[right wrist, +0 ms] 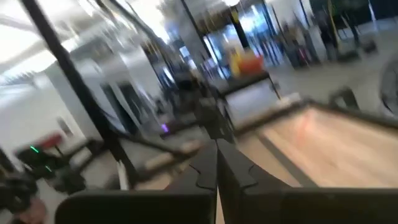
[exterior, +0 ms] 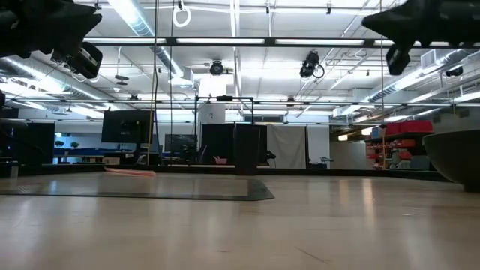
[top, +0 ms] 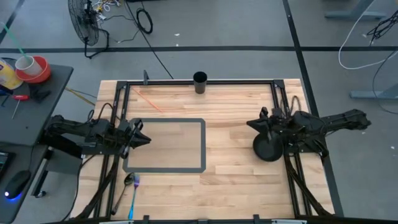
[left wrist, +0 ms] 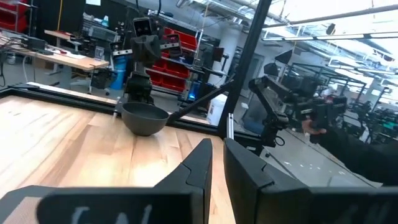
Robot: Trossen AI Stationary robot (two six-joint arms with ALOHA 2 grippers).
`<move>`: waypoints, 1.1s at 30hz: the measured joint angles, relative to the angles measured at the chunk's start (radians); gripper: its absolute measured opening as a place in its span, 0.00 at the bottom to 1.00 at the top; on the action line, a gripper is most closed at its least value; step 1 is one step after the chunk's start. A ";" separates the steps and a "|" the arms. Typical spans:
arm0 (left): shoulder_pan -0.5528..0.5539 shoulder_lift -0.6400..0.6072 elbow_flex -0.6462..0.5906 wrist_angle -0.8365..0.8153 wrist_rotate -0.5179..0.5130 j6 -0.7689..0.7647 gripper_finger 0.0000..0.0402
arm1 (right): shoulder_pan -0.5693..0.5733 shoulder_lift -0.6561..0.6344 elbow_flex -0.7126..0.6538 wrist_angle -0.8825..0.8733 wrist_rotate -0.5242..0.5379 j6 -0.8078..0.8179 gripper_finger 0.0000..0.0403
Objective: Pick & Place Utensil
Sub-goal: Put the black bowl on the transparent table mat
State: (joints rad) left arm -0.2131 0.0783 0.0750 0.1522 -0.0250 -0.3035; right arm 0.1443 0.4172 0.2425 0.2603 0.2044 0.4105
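A dark metal spoon (top: 131, 190) and a fork with a blue handle lie flat on the wooden table near its near-left corner. A dark bowl (top: 268, 149) sits on its base at the table's right; it also shows in the left wrist view (left wrist: 144, 118) and at the edge of the low view (exterior: 459, 154). My left gripper (top: 145, 139) hovers slightly open over the left edge of a grey tape rectangle (top: 204, 144), well to the far side of the spoon. My right gripper (top: 251, 124) hovers shut just to the far left of the bowl. Neither holds anything.
A black cup (top: 199, 82) stands at the middle of the table's far edge. A black frame (top: 273, 87) runs round the table. Bare wood lies between the two arms. A side table with a red bowl stands off to the left.
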 joint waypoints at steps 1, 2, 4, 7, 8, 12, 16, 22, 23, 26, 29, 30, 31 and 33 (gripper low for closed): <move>0.000 0.000 0.000 0.000 0.002 0.000 0.11 | 0.006 0.041 0.034 -0.025 0.001 0.005 0.01; 0.000 0.000 0.000 0.000 0.001 0.000 0.11 | 0.012 0.081 0.064 -0.055 0.001 0.020 0.01; 0.000 0.000 0.000 0.000 0.002 0.000 0.11 | 0.021 0.165 0.132 -0.125 0.001 0.076 0.01; 0.000 0.000 0.000 0.000 0.002 0.000 0.11 | 0.041 0.286 0.248 -0.307 0.001 0.185 0.00; 0.000 0.000 0.000 0.000 0.002 0.000 0.11 | 0.047 0.331 0.292 -0.375 0.002 0.230 0.00; 0.000 0.000 0.000 0.000 0.002 0.001 0.11 | 0.067 0.508 0.467 -0.703 -0.023 0.427 0.00; 0.000 0.000 0.000 0.000 0.002 0.001 0.11 | 0.083 0.686 0.661 -1.011 -0.067 0.532 0.00; 0.000 0.000 0.000 0.000 0.002 0.001 0.11 | 0.098 0.919 0.945 -1.416 -0.170 0.631 0.00; 0.000 0.000 0.000 0.000 0.002 0.001 0.11 | 0.099 0.948 0.978 -1.471 -0.186 0.640 0.00; 0.000 0.000 0.000 0.000 0.002 0.001 0.11 | 0.098 1.011 1.024 -1.562 -0.238 0.655 0.03; 0.000 0.000 0.000 0.000 0.002 0.001 0.11 | 0.098 1.047 1.013 -1.561 -0.311 0.672 0.10; 0.000 0.000 0.000 0.000 0.002 0.002 0.11 | 0.098 1.056 1.004 -1.561 -0.325 0.680 0.12; 0.000 0.000 0.000 0.000 0.002 0.001 0.11 | 0.099 1.064 0.992 -1.563 -0.327 0.688 0.16; 0.000 0.000 0.000 0.000 0.002 0.001 0.11 | 0.099 1.069 0.966 -1.563 -0.308 0.718 0.22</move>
State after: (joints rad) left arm -0.2131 0.0781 0.0746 0.1524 -0.0231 -0.3022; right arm 0.2431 1.4860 1.2083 -1.3032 -0.1039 1.1283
